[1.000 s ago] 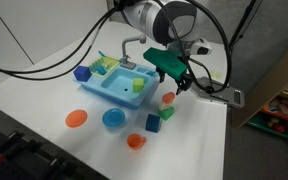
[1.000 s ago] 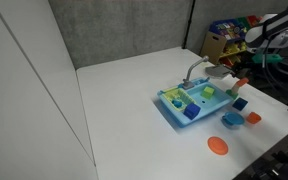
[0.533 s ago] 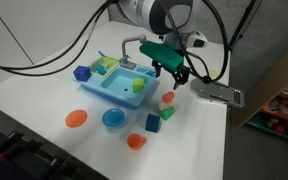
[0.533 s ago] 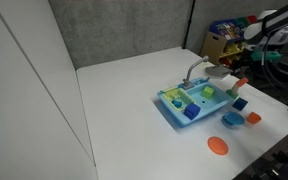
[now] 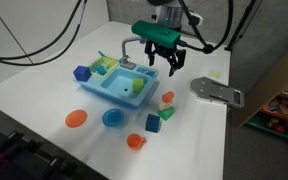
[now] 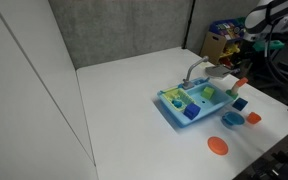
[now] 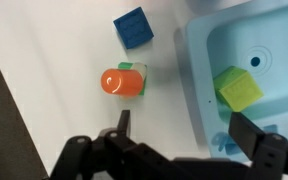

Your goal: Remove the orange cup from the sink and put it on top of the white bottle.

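The orange cup [image 5: 168, 98] stands right of the light-blue sink [image 5: 112, 88], stacked above a green cube [image 5: 168, 113]. In the wrist view the orange cup [image 7: 121, 82] shows from above with green [image 7: 135, 68] just behind it. The white bottle is visible between the cup and the green cube. My gripper [image 5: 160, 60] hangs open and empty above the sink's right end, apart from the cup. In the wrist view my gripper [image 7: 184, 132] spans the sink's rim [image 7: 196, 70]. The cup also shows in the other exterior view [image 6: 240, 85].
A yellow-green cube [image 7: 239, 88] lies in the sink basin. A blue cube [image 7: 133, 27] sits in front of the cup. An orange disc [image 5: 76, 118], a blue bowl [image 5: 113, 119] and an orange-red cup [image 5: 135, 141] lie in front. A grey plate [image 5: 216, 90] lies at the table's right edge.
My gripper has risen and moved away from the orange cup toward the faucet, staying open. The cup has not moved.
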`<state>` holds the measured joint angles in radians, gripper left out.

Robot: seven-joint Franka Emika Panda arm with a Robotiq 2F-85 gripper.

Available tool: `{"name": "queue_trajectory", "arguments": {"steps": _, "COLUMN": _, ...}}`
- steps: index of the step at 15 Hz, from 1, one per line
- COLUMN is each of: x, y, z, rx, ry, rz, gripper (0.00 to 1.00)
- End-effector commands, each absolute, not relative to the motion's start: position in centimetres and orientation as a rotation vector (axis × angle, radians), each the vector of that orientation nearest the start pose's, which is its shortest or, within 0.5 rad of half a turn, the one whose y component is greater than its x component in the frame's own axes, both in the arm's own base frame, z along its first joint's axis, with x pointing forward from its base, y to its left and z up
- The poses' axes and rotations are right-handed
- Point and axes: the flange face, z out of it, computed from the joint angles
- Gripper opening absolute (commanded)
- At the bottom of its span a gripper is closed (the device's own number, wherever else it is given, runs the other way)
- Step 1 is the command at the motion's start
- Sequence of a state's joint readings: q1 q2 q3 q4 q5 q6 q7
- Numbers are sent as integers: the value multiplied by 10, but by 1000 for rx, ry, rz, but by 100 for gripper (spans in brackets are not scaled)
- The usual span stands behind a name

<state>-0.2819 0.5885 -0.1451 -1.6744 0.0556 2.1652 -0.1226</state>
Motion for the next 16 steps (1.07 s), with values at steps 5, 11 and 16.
{"name": "queue_trajectory", "arguments": {"steps": 5, "x": 595, "y": -205, "z": 314, "rx": -3124, "ry": 284, "rz": 345, "gripper": 100}}
{"name": "queue_trajectory", "arguments": {"steps": 11, "x": 567, "y": -140, "z": 361, "rx": -3154, "ry": 137, "rz": 457, "gripper": 100}}
{"name": "queue_trajectory", "arguments": {"steps": 16, "x": 538, "y": -95, "z": 407, "rx": -3186, "ry": -3, "rz": 442, "gripper": 100}}
